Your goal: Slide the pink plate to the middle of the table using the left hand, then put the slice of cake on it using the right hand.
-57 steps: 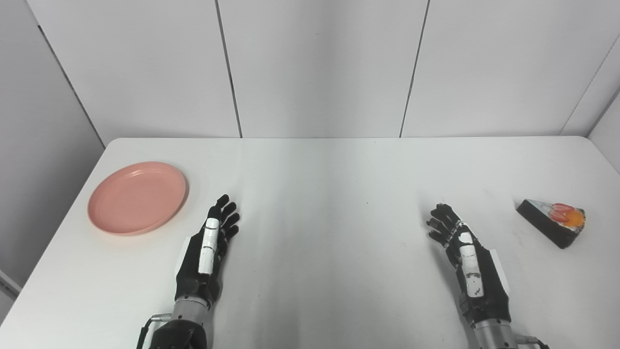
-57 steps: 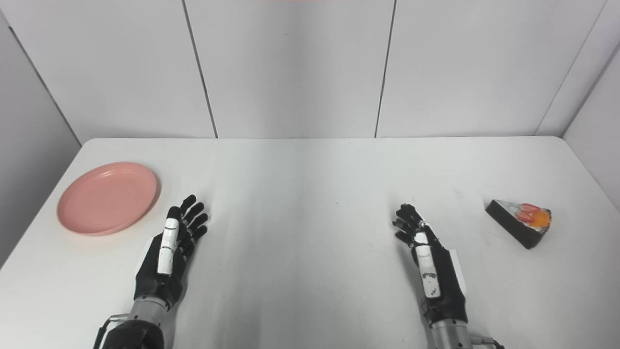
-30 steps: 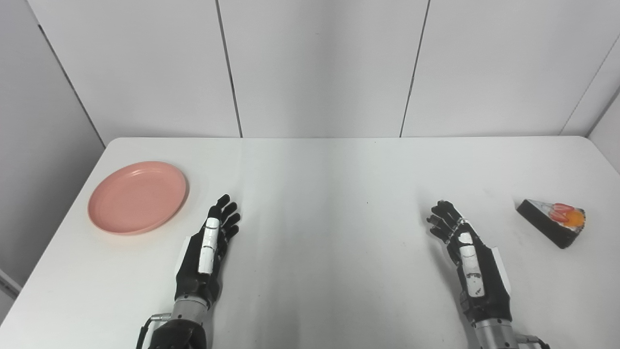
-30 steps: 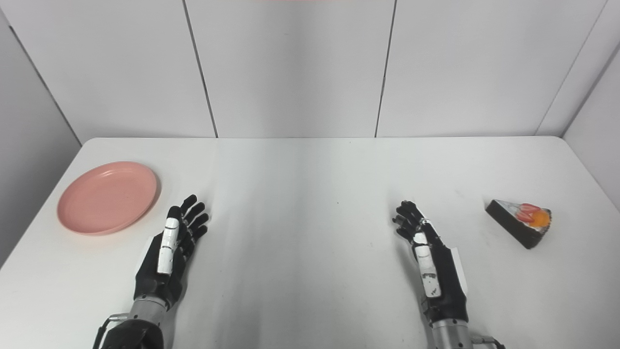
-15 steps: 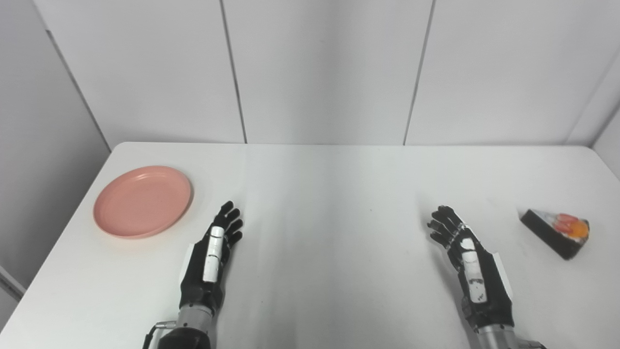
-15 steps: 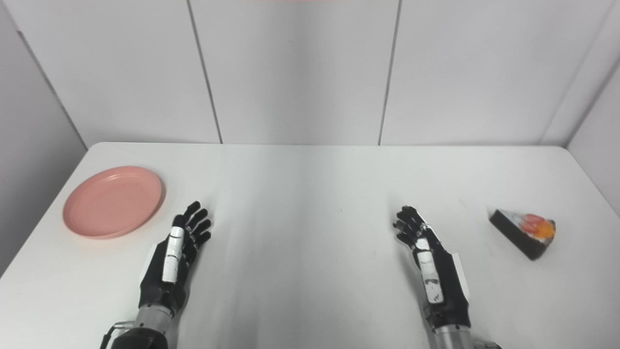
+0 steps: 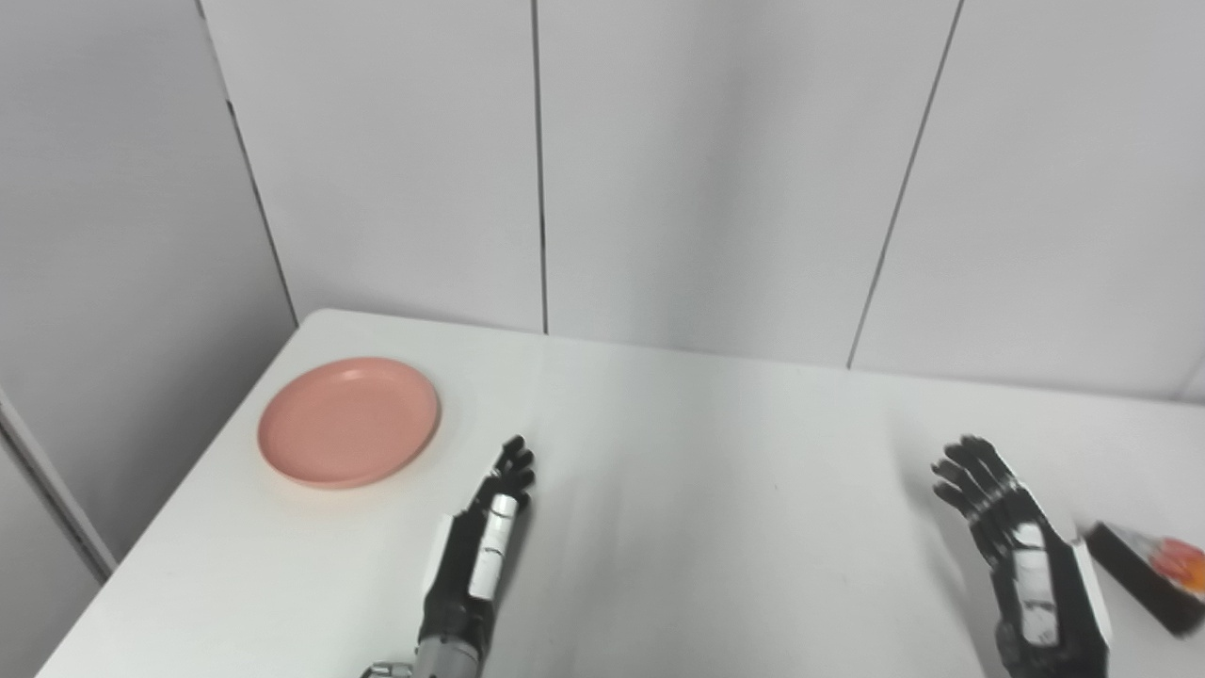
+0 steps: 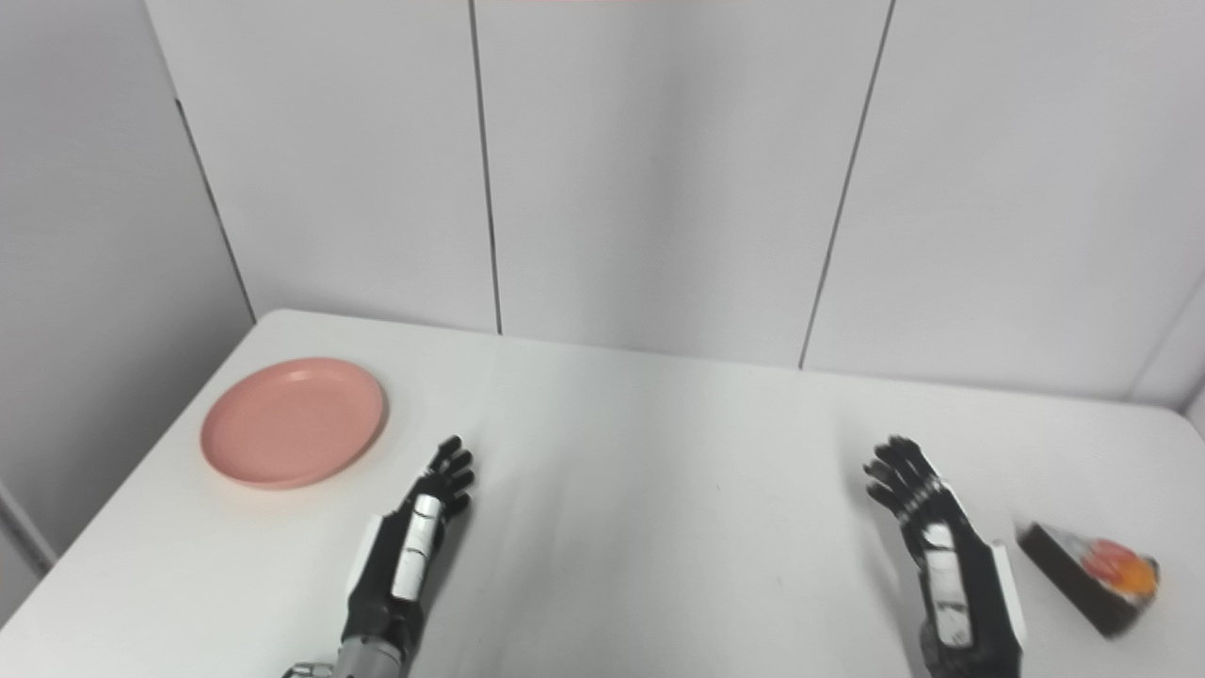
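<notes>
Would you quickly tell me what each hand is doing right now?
Left hand: open, holding nothing, beside the plate.
Right hand: open, holding nothing, beside the cake.

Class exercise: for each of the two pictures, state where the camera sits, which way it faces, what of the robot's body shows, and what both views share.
Left eye view: on the head, facing down and forward; left hand and right hand show.
Right eye view: beside it, same aim; both hands again.
Shared: white table, pink plate, slice of cake, panelled wall.
</notes>
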{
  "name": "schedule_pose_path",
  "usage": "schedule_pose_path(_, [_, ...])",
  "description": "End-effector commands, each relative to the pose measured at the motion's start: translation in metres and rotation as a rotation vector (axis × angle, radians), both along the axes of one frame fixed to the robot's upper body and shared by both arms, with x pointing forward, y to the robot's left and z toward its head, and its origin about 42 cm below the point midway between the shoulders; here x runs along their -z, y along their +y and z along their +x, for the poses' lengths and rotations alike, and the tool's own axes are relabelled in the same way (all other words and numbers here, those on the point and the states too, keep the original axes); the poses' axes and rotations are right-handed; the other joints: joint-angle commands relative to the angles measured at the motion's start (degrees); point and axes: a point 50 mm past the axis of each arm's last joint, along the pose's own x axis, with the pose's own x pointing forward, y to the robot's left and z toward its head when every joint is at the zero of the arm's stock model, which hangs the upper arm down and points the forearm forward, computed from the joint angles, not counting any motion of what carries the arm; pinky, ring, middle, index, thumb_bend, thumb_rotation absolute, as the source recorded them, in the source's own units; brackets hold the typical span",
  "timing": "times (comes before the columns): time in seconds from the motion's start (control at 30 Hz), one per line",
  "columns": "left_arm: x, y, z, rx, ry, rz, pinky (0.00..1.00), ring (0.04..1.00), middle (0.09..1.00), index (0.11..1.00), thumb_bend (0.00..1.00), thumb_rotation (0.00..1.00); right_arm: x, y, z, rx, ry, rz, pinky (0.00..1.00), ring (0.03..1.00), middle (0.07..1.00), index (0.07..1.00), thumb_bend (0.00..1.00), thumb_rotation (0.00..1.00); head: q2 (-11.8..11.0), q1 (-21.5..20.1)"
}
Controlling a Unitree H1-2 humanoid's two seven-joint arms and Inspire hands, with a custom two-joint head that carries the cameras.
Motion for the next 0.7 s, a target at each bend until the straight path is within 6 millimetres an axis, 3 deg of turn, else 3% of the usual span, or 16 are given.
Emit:
schedule_pose_path(0.0, [0.016,-0.022,0.002,0.032,0.05,-0.013,0.9,0.915,0.921,0.897,0.74,0.98,0.066,-0.015,-0.034,0.032,0.192,0.005,0.85,0.846,0.857,0.849,0.88,0.95,-1.12,0.78])
schedule_pose_path(0.27, [0.025,-0.027,0.005,0.035,0.054,-0.006,0.89,0.918,0.93,0.908,0.71,1.0,0.074,-0.017,-0.028,0.023,0.224,0.016,0.87,0.859,0.868,0.851,0.87,0.97,-3.88,1.04])
schedule_pose_path(0.67, [0.028,-0.024,0.003,0.032,0.055,0.004,0.88,0.915,0.93,0.906,0.7,1.0,0.074,-0.014,-0.029,0.026,0.222,0.008,0.86,0.851,0.862,0.842,0.88,0.96,-3.92,0.64])
